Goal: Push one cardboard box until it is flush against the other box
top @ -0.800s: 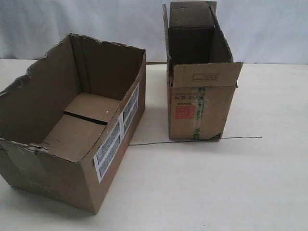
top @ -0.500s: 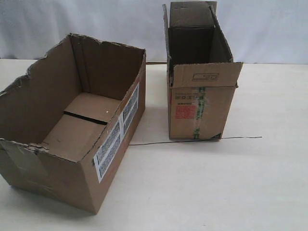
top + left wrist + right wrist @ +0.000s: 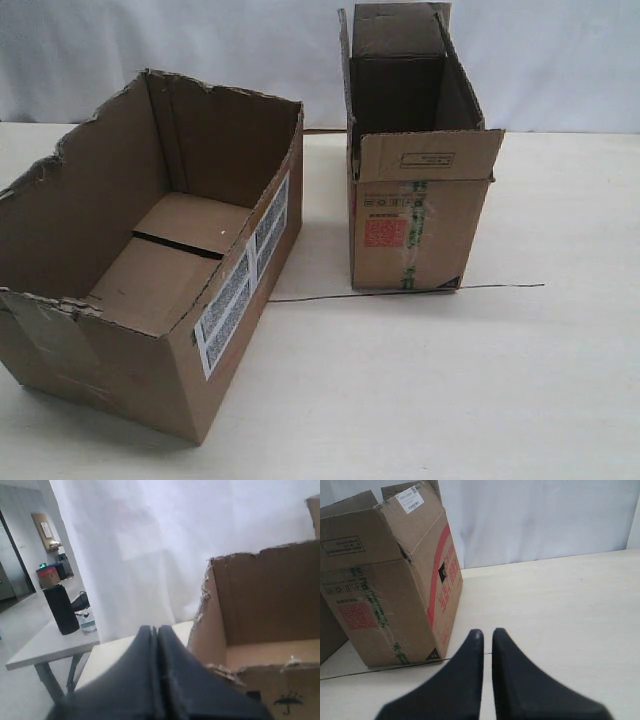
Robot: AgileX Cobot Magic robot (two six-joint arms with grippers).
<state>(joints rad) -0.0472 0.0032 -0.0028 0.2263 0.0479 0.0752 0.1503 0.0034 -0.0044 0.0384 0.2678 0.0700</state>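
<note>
Exterior view: the cardboard box (image 3: 150, 260), wide, open-topped, of brown corrugated board with a torn, ragged rim, stands on the left of the pale matte table (image 3: 450, 380), skewed and apart from the other box (image 3: 410, 235), a strip of bare tabletop between them. White printed labels (image 3: 245, 285) run along its right wall; its lower left corner is cut off by the picture's edge. The other box is narrower and taller, flaps upright, with a red-orange square label (image 3: 385, 232) and a green tape strip (image 3: 415, 230) on its front; its print is too small to read. A thin dark strand (image 3: 500, 286) lies on the table at its base. Left wrist view: the left gripper (image 3: 156, 630), smooth and dark, has its fingers pressed together, beside the ragged-rimmed box's wall bearing an umbrella symbol (image 3: 287, 700). Right wrist view: the right gripper (image 3: 487, 632) holds nothing, its tapered fingers a narrow slit apart.
</note>
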